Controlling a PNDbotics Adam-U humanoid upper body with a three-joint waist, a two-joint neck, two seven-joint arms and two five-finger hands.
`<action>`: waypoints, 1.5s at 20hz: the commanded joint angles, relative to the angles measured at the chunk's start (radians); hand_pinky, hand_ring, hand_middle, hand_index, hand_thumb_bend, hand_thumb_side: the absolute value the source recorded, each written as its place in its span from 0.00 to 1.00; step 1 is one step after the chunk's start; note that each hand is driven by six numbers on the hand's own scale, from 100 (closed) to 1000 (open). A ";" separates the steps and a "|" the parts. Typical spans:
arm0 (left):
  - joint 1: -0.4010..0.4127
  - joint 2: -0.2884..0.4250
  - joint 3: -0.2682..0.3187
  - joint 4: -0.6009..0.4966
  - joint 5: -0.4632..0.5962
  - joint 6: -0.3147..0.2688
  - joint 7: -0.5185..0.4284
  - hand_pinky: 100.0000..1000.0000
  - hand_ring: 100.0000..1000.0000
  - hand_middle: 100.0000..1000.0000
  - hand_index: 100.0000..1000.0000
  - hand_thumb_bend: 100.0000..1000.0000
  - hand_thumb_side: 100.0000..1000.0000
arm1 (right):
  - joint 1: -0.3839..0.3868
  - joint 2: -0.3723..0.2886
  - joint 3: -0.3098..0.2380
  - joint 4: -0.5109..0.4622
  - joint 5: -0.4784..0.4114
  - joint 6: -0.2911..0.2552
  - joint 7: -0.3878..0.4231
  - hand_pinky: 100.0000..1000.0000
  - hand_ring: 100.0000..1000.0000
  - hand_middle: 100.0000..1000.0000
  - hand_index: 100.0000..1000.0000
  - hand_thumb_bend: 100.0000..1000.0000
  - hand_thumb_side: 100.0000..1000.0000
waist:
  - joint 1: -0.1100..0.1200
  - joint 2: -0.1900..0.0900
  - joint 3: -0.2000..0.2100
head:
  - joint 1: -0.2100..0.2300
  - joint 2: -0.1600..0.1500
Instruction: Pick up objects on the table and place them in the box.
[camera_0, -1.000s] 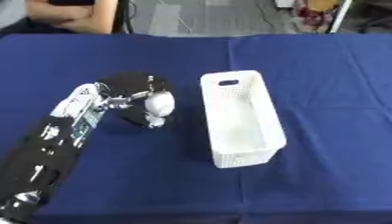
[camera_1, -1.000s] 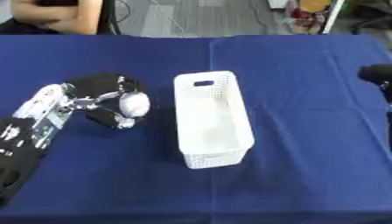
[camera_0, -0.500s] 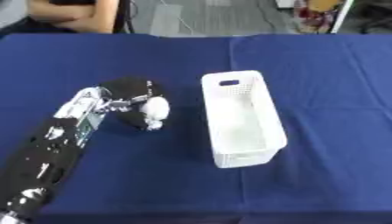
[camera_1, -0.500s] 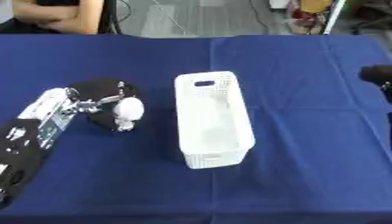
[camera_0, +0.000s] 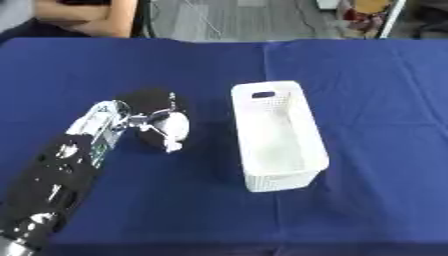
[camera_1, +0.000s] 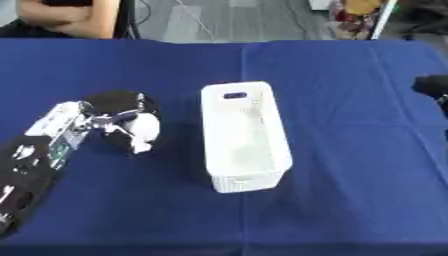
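The left hand (camera_0: 150, 111) curls round a whitish object (camera_0: 173, 129), seemingly rounded with no clear long axis, beside the box (camera_0: 278, 135).

The box (camera_0: 278, 136) sits mid-table (camera_0: 376, 90), long side running away from the robot. Left of it, near but apart, the left hand (camera_0: 150, 111) rests around a rounded object (camera_0: 174, 129).

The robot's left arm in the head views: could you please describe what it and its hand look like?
The left arm is a thick, mostly black limb that shows glossy highlights. Near the wrist it carries a silver-white section with small green markings. The left hand is black and rounded, with silvery-white parts on its fingers. Of the right arm, only a dark black shape shows at the right eye view's edge.
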 joint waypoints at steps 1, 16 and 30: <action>-0.017 0.013 0.013 -0.010 0.006 0.015 0.003 0.00 0.24 0.54 0.69 0.01 0.09 | -0.007 -0.017 -0.003 -0.017 -0.002 -0.002 0.002 0.82 0.80 0.75 0.85 0.00 0.67 | -0.001 -0.011 0.000 | 0.004 -0.008; -0.006 0.043 0.052 -0.080 0.142 0.056 -0.015 0.00 0.20 0.53 0.66 0.00 0.08 | -0.002 -0.017 -0.006 -0.017 0.004 -0.001 0.000 0.82 0.80 0.75 0.85 0.00 0.67 | -0.002 -0.012 0.003 | 0.000 -0.009; 0.076 0.115 0.169 -0.496 0.767 0.317 -0.128 0.00 0.11 0.49 0.54 0.00 0.34 | 0.000 -0.015 -0.009 -0.017 0.010 -0.001 -0.005 0.82 0.80 0.75 0.85 0.00 0.67 | -0.001 -0.012 0.011 | -0.013 -0.013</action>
